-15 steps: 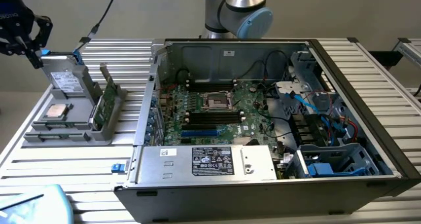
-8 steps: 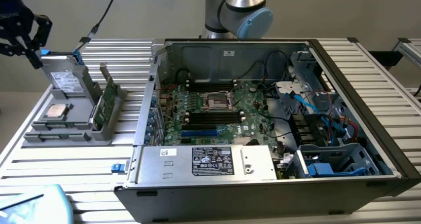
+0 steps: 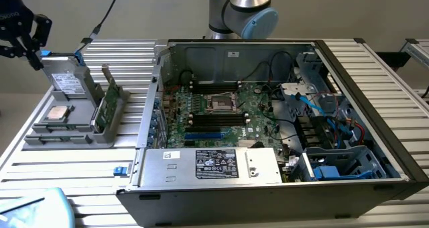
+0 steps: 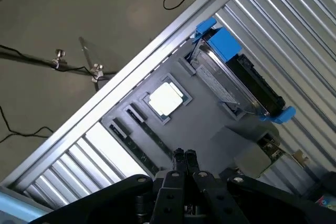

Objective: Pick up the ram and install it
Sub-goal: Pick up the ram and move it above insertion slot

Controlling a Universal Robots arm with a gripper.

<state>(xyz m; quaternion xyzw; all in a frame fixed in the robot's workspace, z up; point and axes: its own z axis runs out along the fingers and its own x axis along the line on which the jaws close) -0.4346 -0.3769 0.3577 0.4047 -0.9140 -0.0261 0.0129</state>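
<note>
On grey tray [image 4: 210, 129], ram [image 4: 155, 145] near closed gripper [image 4: 184, 153].

Gripper [image 4: 184, 157] black. Parts tray [image 3: 74, 137] plain grey. Processor chip [image 4: 166, 99] silver. Circuit card [image 3: 110, 105] green. Hard drive [image 4: 236, 85] black and silver, bright blue brackets. Table [image 3: 382, 72] silvery, ribbed in parallel slats. Computer case [image 3: 268, 208] black outside, grey metal inside. Motherboard [image 3: 231, 120] green, one blue slot. Power supply [image 3: 214, 165] silver, black label. Robot arm [image 3: 251, 12] silver, pale blue caps.
</note>
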